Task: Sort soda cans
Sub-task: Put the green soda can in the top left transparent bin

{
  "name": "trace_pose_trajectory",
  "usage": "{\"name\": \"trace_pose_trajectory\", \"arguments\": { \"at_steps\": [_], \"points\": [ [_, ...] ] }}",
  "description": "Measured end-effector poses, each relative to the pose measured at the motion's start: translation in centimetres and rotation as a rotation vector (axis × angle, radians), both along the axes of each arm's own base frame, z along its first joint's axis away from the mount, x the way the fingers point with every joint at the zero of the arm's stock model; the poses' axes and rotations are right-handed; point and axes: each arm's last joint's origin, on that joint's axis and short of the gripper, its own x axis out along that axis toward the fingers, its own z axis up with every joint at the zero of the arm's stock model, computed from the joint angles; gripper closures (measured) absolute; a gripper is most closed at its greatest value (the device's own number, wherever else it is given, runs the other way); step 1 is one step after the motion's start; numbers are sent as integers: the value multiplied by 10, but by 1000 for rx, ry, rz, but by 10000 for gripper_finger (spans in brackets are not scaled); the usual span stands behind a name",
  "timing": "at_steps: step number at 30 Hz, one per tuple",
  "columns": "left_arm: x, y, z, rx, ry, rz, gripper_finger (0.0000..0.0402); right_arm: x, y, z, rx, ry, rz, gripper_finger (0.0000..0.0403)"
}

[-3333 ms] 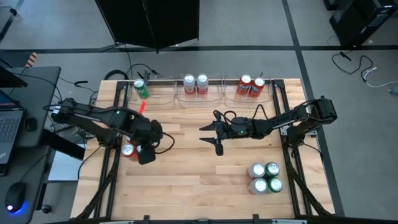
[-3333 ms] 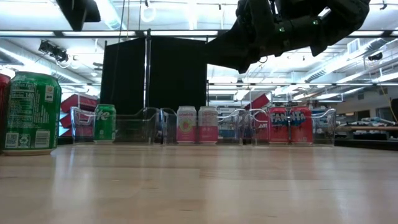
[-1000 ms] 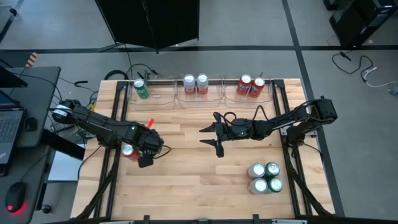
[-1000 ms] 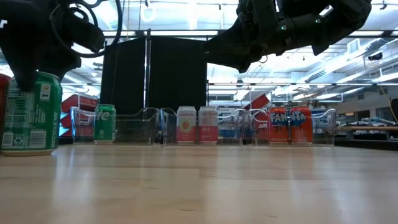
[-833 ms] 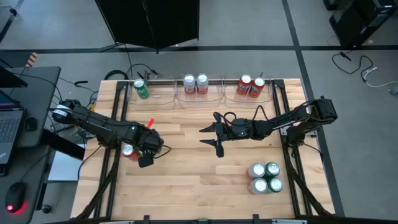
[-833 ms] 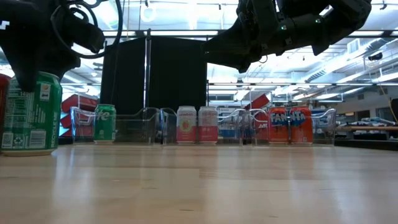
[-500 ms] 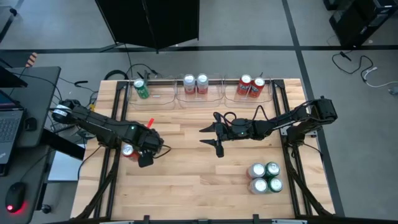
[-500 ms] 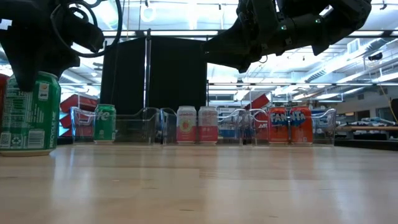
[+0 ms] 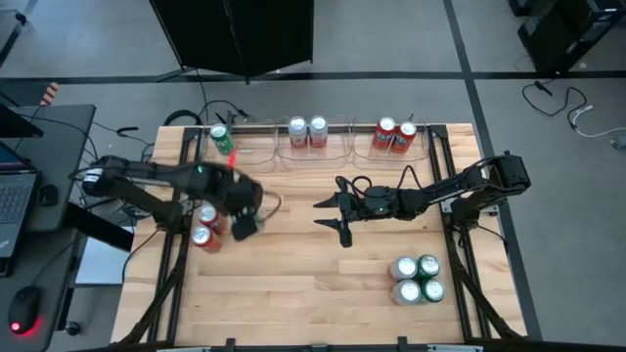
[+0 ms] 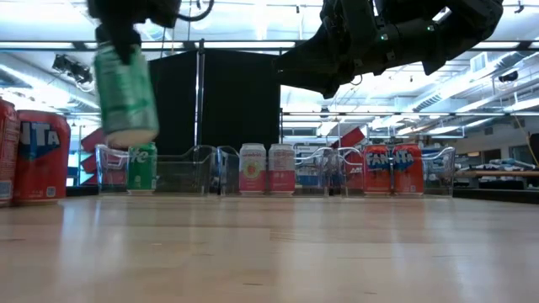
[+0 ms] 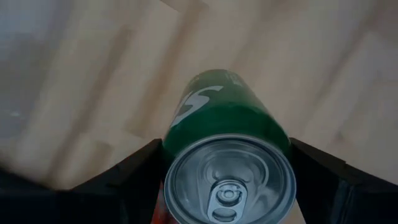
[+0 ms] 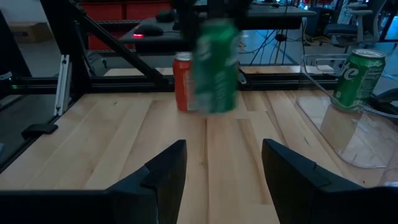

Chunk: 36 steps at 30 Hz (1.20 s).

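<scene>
A green soda can hangs in the air left of the table's middle, with my left gripper shut on it from above. It also shows in the right wrist view as the green can. Two red cans stand on their bases at the table's left edge. Another green can, two silver-white cans and two red cans stand in the clear trays at the far edge. My right gripper hovers open over the table's middle, holding nothing. My left gripper pinches the green can's side wall just below its silver top between its two fingers, one on each side. The fingers come from above, pointing down. The can hangs below them, slightly tilted, lifted clear of the table.
Three clear plastic trays line the far edge. Several green and silver-white cans stand grouped at the near right. Bare wood spans the middle and near part. Black frame rails run along both sides.
My left gripper has risen with the green can, which stood on the table at the left edge and now hangs clear of it. Gripper and can have moved toward the far edge and a little toward the middle. The red cans stay in place.
</scene>
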Motion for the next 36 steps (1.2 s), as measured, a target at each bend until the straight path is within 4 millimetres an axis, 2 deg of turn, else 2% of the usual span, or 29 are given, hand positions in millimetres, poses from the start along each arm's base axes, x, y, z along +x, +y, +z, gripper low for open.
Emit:
{"name": "trace_pose_trajectory", "arguments": {
  "at_steps": [7,12,17,25,32,36],
  "points": [
    [-18,53,51,104,-28,319,112,0,0,0,-7,0,2,208],
    [-36,90,66,104,-26,551,112,0,0,0,-8,0,1,208],
    [-52,120,63,78,6,654,112,0,0,0,-8,0,2,208],
    [-70,161,46,100,118,725,112,0,0,-1,-8,6,2,208],
    [-70,188,23,93,169,726,112,0,0,-1,-8,14,1,208],
    [-67,199,4,98,168,727,112,0,0,-2,-2,23,0,208]
  ]
}}
